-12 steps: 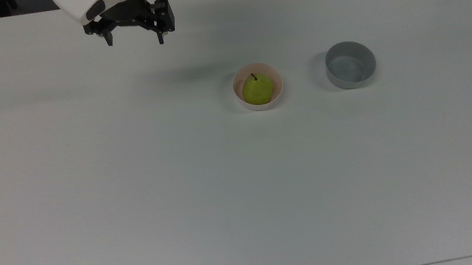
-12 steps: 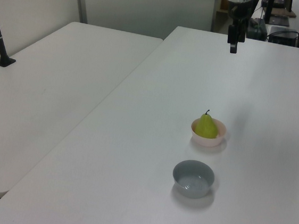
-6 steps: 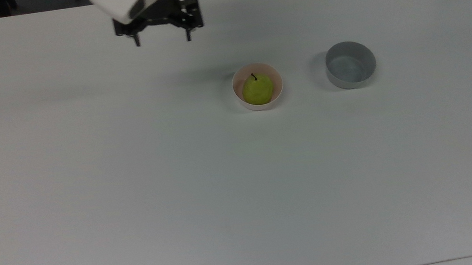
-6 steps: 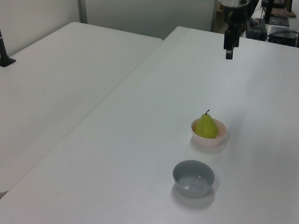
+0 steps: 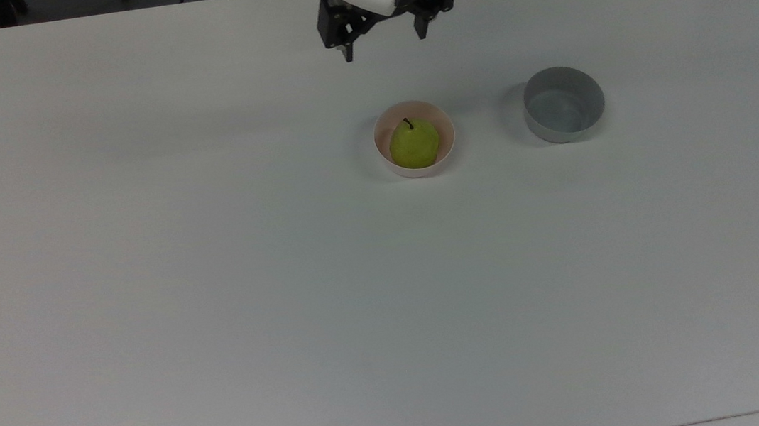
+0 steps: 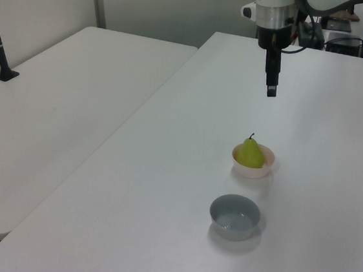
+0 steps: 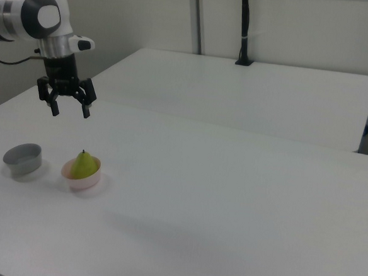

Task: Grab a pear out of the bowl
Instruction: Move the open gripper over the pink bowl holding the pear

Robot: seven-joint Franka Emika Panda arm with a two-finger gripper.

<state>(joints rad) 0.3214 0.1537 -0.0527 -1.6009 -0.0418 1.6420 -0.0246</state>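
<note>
Pear (image 5: 414, 145) sat upright in pink bowl (image 5: 444, 125), stem at 12 o'clock in top view. Risk: light bowl could tip or slide if fingers clipped rim; rounded fruit might squirt out (smooth skin). Grey bowl (image 5: 564, 104) at 3 o'clock, apart. Gripper (image 5: 383, 47) high at 12 o'clock, fingers spread, empty; earlier it hung far toward 10 o'clock.

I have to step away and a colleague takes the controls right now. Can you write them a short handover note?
Pincer: open, holding nothing, raised above the table, short of the bowl toward the top view's upper edge.
Pear: upright in the pale pink bowl, stem up, untouched.
Grey bowl: on the top view's right of the pink one, nothing in it.
Done: nothing grasped.
Left: centre over the pear, descend, close, lift it out.
</note>
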